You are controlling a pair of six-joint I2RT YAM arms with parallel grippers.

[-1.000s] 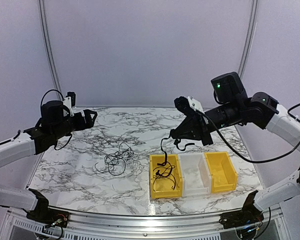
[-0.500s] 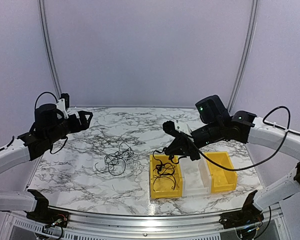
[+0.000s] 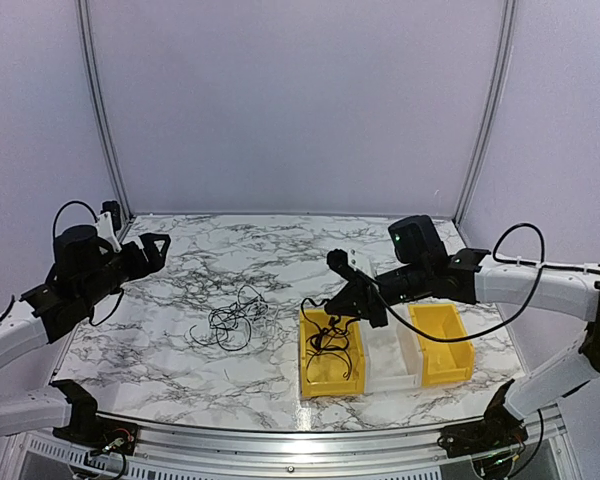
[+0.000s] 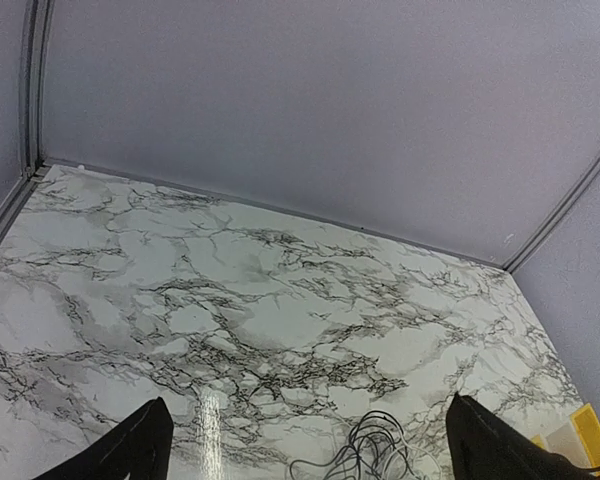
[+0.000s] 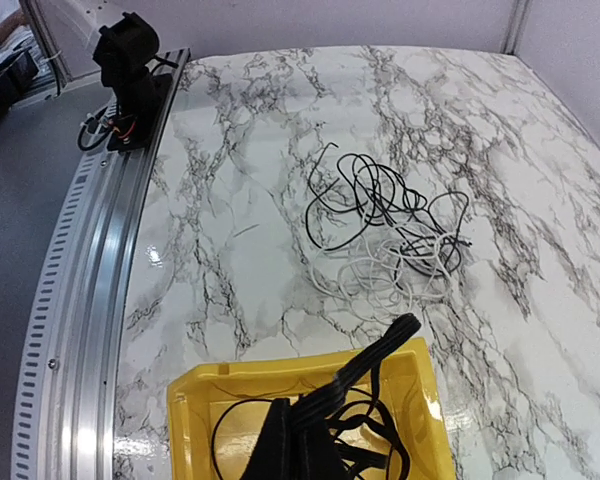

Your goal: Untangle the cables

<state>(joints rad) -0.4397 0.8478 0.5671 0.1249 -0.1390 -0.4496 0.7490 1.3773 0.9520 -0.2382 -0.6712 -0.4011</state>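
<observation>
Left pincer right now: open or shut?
Open. The left pincer shows its fingers wide apart at the left wrist view's bottom corners, gripping nothing.

Glossy marble-look table (image 3: 180,290), plastic bins (image 3: 445,370)

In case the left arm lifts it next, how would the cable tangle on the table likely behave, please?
The cable tangle would probably droop floppily: its thin cords lie in loose loops. It looks light for its spread. Black and white strands interlace, so lifting one likely drags the others.

Bright, even light — glare on the table (image 4: 208,420).
</observation>
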